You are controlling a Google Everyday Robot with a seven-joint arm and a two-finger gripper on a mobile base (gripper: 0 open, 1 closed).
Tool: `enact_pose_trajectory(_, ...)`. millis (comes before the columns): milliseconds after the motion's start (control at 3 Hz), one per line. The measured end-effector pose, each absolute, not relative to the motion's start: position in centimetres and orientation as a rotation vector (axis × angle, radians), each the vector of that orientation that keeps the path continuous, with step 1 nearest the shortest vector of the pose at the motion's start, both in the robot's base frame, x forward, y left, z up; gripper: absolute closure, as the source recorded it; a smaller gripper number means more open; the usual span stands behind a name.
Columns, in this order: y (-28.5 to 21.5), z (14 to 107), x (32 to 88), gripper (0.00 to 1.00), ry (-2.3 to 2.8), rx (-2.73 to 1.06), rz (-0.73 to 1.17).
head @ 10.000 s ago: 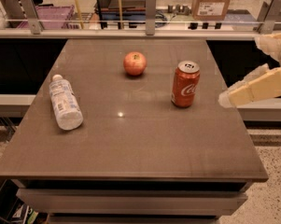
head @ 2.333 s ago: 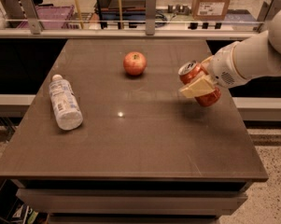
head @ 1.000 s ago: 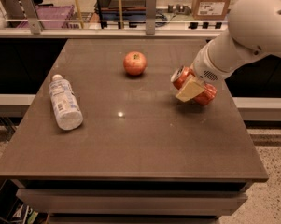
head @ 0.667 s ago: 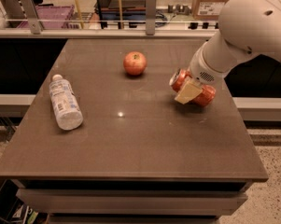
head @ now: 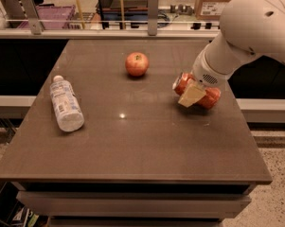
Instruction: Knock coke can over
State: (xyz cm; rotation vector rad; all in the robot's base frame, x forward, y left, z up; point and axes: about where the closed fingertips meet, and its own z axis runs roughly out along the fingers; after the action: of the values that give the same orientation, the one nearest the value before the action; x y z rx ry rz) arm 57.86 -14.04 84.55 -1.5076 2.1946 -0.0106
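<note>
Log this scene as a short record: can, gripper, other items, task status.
coke can: lying on its side, right part of table, silver top pointing left
gripper: at the can, in front of its middle
apple: back centre, apart from the can
water bottle: lying on its side, left side
task status: can appears knocked over

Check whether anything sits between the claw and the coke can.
Nothing visible does. The claw is right at the coke can, which lies on its side near the right edge of the table. The apple and water bottle sit well left, apart from both.
</note>
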Motion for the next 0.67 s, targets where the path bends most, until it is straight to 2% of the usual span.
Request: enact_pose_trajectory(667,-13.97,84.66,57.72,0.59,2.192,-1.51,-0.013)
